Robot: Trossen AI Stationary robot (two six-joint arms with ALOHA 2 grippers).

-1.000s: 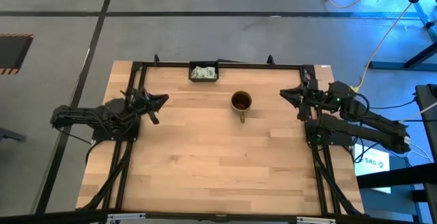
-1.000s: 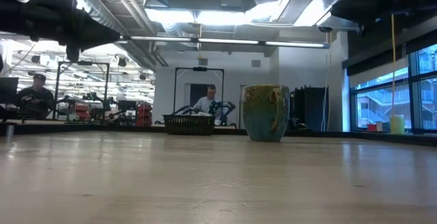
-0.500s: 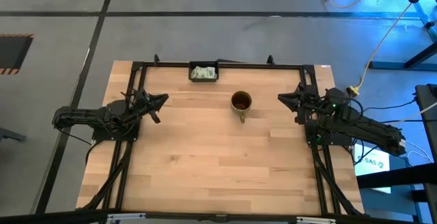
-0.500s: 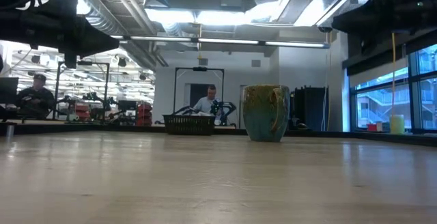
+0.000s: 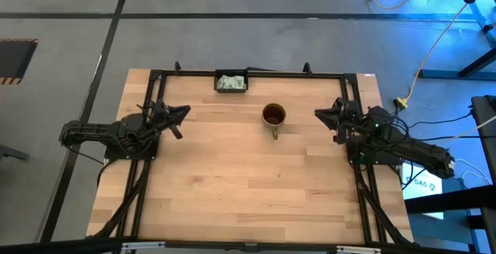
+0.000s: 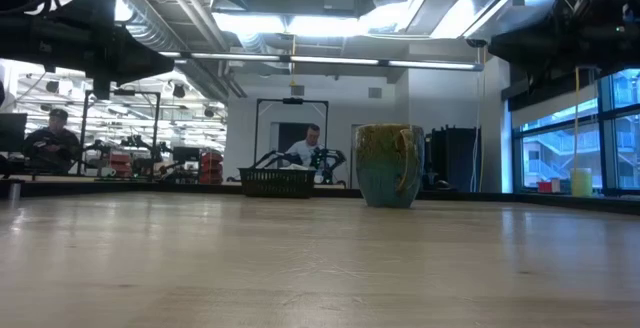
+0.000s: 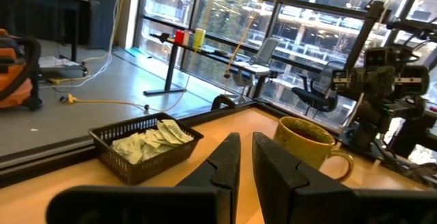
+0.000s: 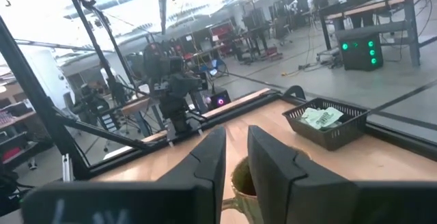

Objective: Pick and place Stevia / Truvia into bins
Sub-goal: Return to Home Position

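Note:
Several white and green Stevia sachets (image 5: pixel 230 82) lie in the black tray (image 5: pixel 218 88), which rests on the table at its far edge. The brown-gold mug (image 5: pixel 273 115) stands upright near the table's middle, handle toward the near edge. My left gripper (image 5: pixel 180 114) hovers level at the table's left side, fingers almost together, nothing between them (image 7: pixel 246 162). My right gripper (image 5: pixel 319 114) hovers level at the right side with a narrow empty gap (image 8: pixel 236 152). Both point toward the mug from well away.
A black frame (image 5: pixel 279 73) runs along the table's far, left and right edges. The broad wooden surface (image 5: pixel 248 184) lies between the two arms and toward the near edge. People sit in the room beyond the table (image 6: pixel 308 148).
My right arm has sunk, its gripper staying pointed at the mug. Tray, mug and sachets have kept still.

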